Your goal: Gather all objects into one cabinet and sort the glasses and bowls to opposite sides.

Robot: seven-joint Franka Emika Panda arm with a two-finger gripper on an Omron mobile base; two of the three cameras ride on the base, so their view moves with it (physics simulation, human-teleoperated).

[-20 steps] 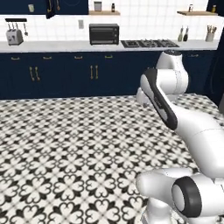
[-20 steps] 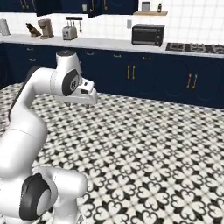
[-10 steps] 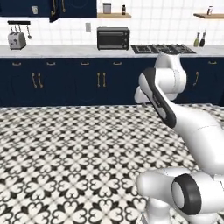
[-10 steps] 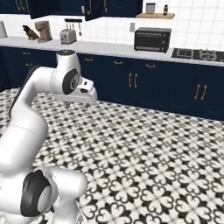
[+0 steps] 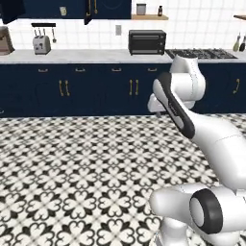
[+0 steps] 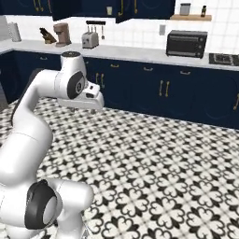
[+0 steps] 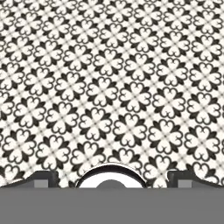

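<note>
1. Only one of the task's own things is in front of the robot, a light cup at the open wall cabinet: no bowl and no tall cabinet, so where they stand cannot be told from here. The step in hand reads as driving to find them, not grasping.
2. Broad patterned floor point(image 5: 72, 168), black and white, lies between the base and the far run of navy base cabinets point(image 5: 96, 89). It looks free of obstacles, so the base can turn freely; a slow turn would keep the views readable.
3. Along the far wall the desk point(image 5: 86, 56) carries a black toaster oven point(image 5: 147, 42) right of centre, a silver toaster point(image 5: 41, 44) to the left, and in the right base view a coffee maker point(image 6: 61, 33) and a knife block point(image 6: 46, 34) further left. A cooktop point(image 5: 199, 53) sits to the right. None of these belongs to the task; they should be left alone.
4. Short navy wall cabinets point(image 6: 116, 7) hang above the desk; judging by their size they are not the target cabinet.
5. Folded close over the base, the arm points its hand at the floor. Keeping it tucked like this while driving seems wise, so it clears the desk edge.
6. Both tips of the claw point(image 7: 112, 179) stand wide apart at the bottom of the hand view, released, with only floor tiles between them. Leaving it spread suits a first cup.
</note>
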